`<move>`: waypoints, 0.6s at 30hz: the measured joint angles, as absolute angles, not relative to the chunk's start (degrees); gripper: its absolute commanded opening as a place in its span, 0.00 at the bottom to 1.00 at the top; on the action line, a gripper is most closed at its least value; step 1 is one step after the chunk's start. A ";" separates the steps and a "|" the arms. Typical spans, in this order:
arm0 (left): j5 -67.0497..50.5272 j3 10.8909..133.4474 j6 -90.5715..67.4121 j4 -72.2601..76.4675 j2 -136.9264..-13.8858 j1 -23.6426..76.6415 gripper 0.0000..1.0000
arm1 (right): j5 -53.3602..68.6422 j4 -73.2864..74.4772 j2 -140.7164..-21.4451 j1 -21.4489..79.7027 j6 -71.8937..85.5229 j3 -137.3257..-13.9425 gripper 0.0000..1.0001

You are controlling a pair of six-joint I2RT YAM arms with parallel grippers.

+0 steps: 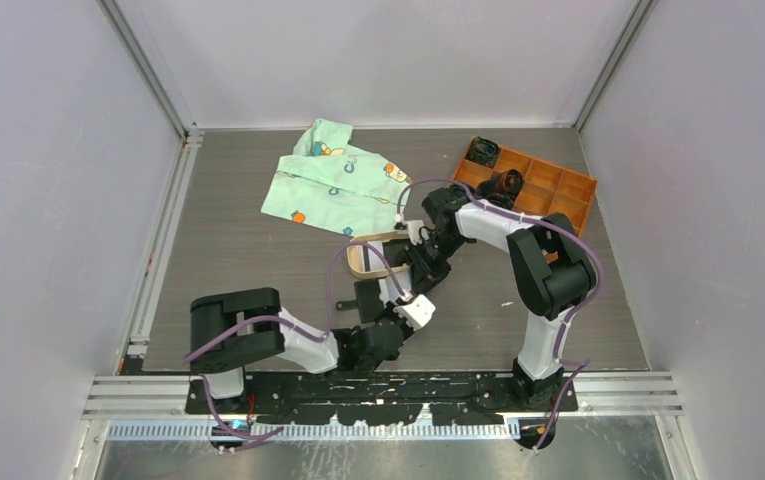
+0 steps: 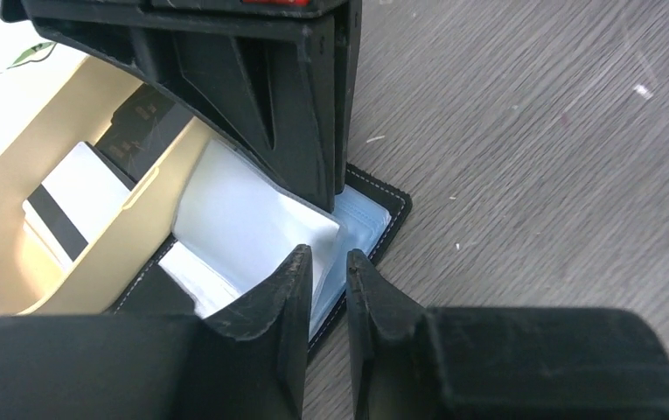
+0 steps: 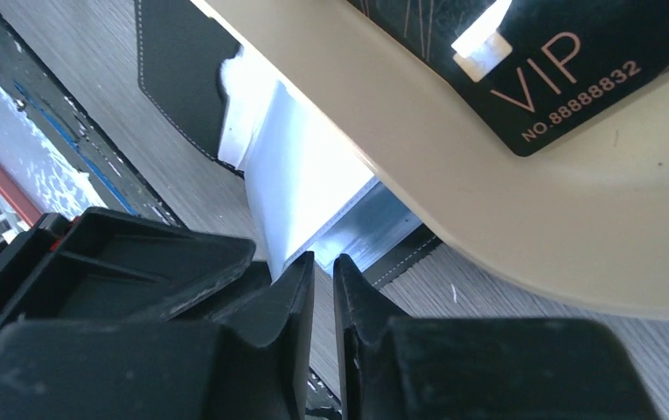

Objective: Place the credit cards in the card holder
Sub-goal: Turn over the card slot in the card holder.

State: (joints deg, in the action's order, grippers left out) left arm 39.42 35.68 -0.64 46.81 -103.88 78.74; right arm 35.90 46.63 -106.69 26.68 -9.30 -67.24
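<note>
Top view: the left arm (image 1: 298, 345) and the right arm (image 1: 498, 225) meet in the middle of the bench (image 1: 258, 270). The black card holder (image 1: 366, 298) lies there. The tan tray (image 1: 358, 262) touches it at 12 o'clock. A green shirt (image 1: 338, 185) lies at 11 o'clock from the tray. An orange box (image 1: 568, 200) sits at 2 o'clock. The cards are too small to see here.

Left wrist view: the card holder lies open and flat. Its white plastic sleeves stand partly lifted. The left fingers (image 2: 291, 289) are a little apart at 6 o'clock, with nothing between them. The right fingers (image 2: 304, 131) come down at 12 o'clock and touch the sleeves. In the tray lie a striped white card (image 2: 77, 188) and a black card (image 2: 151, 122).

Right wrist view: only here can you read "VIP" on the black card. The right fingers show a thin gap. The white sleeve's edge meets their tips. I cannot tell if they pinch it.
</note>
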 measured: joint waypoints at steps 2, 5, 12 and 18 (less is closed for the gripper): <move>38.85 34.72 -1.87 46.22 -101.49 78.74 0.26 | 36.40 46.35 -106.69 26.68 -8.88 -67.29 0.20; 38.09 33.52 -3.97 45.30 -97.36 78.74 0.31 | 36.84 46.11 -106.74 26.70 -8.54 -67.29 0.20; 37.19 28.93 -11.77 38.70 -85.30 78.72 0.38 | 37.17 44.99 -107.00 26.70 -7.29 -67.31 0.20; 37.08 26.61 -22.85 24.29 -75.66 76.03 0.36 | 37.41 43.35 -107.00 27.62 -5.63 -67.31 0.20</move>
